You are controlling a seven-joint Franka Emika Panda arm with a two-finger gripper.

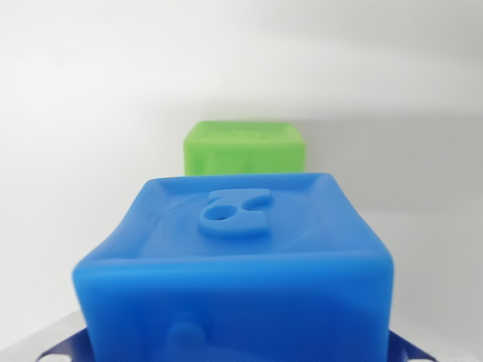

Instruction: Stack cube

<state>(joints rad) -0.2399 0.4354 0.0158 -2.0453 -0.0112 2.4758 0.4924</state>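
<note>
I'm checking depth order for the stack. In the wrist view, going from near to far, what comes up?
Blue cube → green cube → plain white surface behind them.

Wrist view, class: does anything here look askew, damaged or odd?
The blue cube looks pinched in on its left side, as if squeezed. The green cube behind it sits upright and intact. No spill.

blue cube (pixel 241 249) | top face | raised numeral, looks like 6 | green cube (pixel 244 148) | marks unreadable
</note>
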